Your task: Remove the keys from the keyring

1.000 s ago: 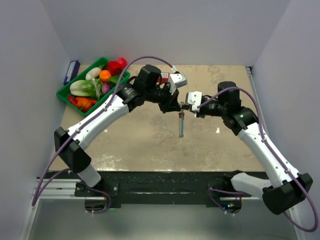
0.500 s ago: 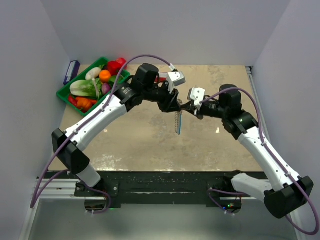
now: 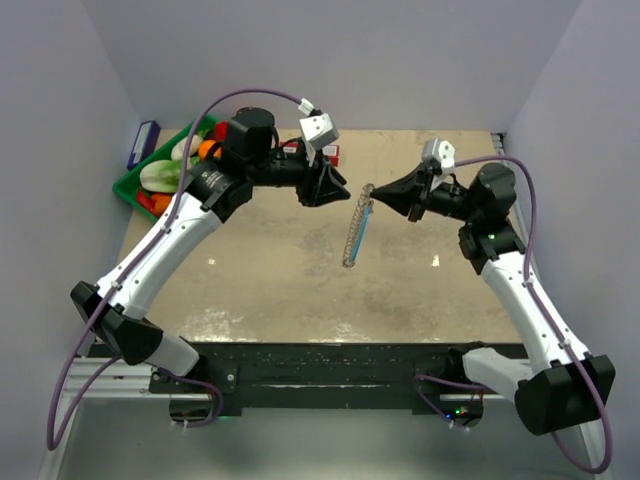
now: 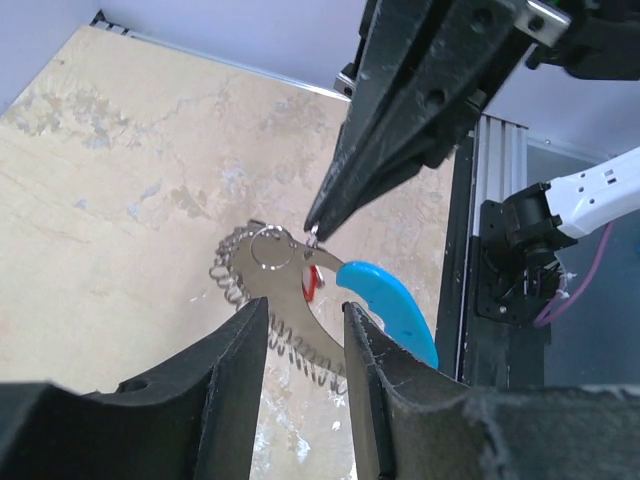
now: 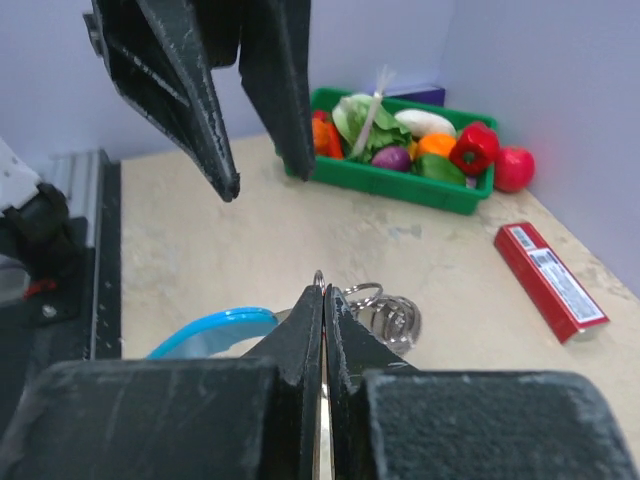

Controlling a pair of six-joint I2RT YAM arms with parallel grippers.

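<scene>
The right arm rises from the near right corner of the tabletop (image 3: pixel 270 285), bends at the elbow and reaches left, its wrist level and well above the surface. The right gripper (image 3: pixel 380 195) is closed on the top of the keyring (image 3: pixel 356 228), pinching it at the very tips of the fingers (the left wrist view shows them meeting on a small wire ring there). The keyring hangs free in the air over the middle of the tabletop, drooping toward the near edge in a narrow loop. Its blue curved section (image 4: pixel 390 305) runs along one side, and a coil lines the rest as a jagged silvery fringe. The red-tipped piece (image 4: pixel 314 282) sits just beside the blue section near the top.

The left arm stretches from the near left corner in a long arc up toward the far edge, then turns right at the wrist. The left gripper (image 3: pixel 338 187) points at the right gripper, close to it but apart, with its jaws open and nothing between them.

A green tray (image 3: pixel 128 186) of vegetables sits at the far left corner. A long red box (image 5: pixel 548 275) lies near the far edge.
</scene>
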